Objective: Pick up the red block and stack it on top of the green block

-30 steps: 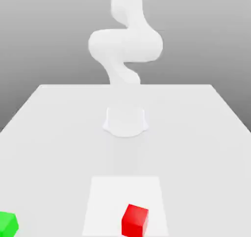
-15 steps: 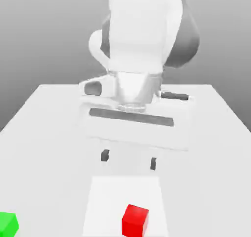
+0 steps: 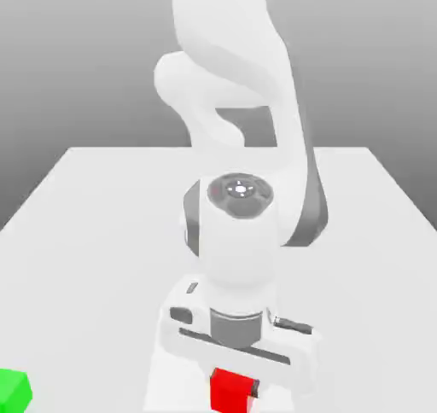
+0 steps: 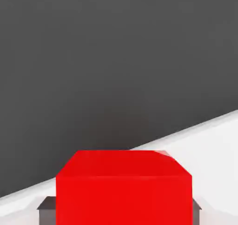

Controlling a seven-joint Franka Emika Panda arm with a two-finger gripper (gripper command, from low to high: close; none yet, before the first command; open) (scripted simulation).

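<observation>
two views told different parts of the scene. the exterior view took in the whole white arm point(image 3: 243, 147) bent forward and down over the table point(image 3: 85, 232), its wrist and hand body covering the upper part of the red block point(image 3: 232, 392), and it took in the green block point(image 3: 14, 390) as well. the hand view sat close on the red block point(image 4: 124, 191), showing its top face and one broad side, with a dark fingertip point(image 4: 46, 209) pressed against each flank. the pincer point(image 3: 234, 386) was clamped on the red block, which sat squarely between the fingers and directly under the hand body, on the paler square patch point(image 3: 166, 351) of the tabletop.

the green block lay well apart from the pincer, off toward the exterior view's left, touching nothing. between it and the pincer the tabletop was bare. in the hand view a table edge point(image 4: 195, 126) ran as a slanted line not far beyond the red block.

the surface was plain white and smooth, with only that paler square beneath the pincer. behind the table rose a flat grey backdrop, darker beyond the edge in the hand view.
</observation>
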